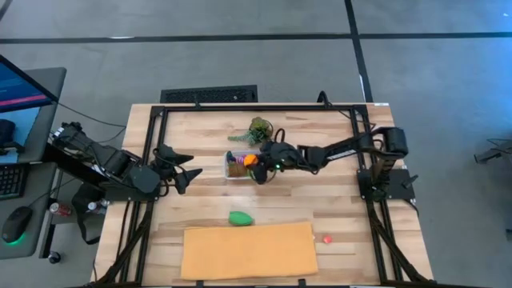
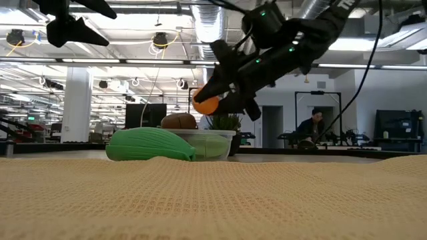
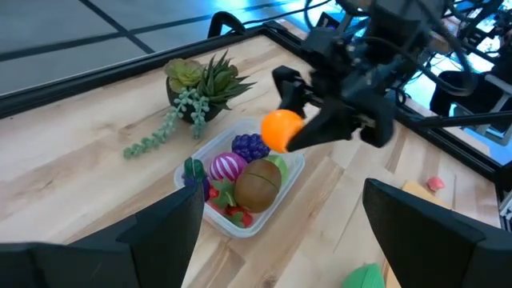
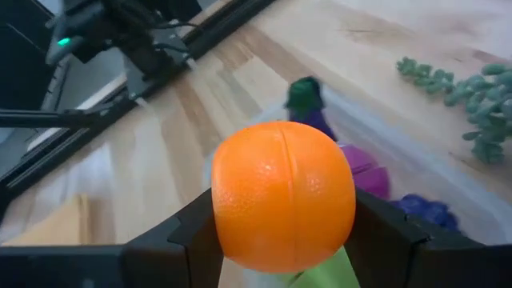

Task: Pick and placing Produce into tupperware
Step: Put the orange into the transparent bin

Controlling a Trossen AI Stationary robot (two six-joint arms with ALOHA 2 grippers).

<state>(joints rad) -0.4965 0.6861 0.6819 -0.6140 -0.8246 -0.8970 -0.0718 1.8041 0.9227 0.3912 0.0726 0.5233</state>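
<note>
My right gripper (image 1: 254,164) is shut on an orange toy fruit (image 3: 281,130), held in the air above the clear tupperware tub (image 3: 240,222). The tub stands on the table and holds several pieces: a brown one (image 3: 257,183), purple grapes (image 3: 250,146), a pink one (image 3: 226,167), red and green ones. A green ridged piece (image 1: 241,218) lies on the table near the tan sheet, and a small red piece (image 1: 327,238) lies right of that sheet. My left gripper (image 1: 190,165) hovers open, left of the tub. My right gripper pinches the orange fruit (image 4: 284,196) between its two fingers, one on each side of the ball. The fingers (image 2: 230,93) slant down from the table's right side. The fruit is lifted clear, above the tub's right end.
A leafy potted plant (image 1: 258,130) stands just behind the tub. A large tan-orange sheet (image 1: 248,250) covers the table's near middle. A black frame rail (image 1: 264,106) runs along the table's edges. A person sits far off in the room behind.
</note>
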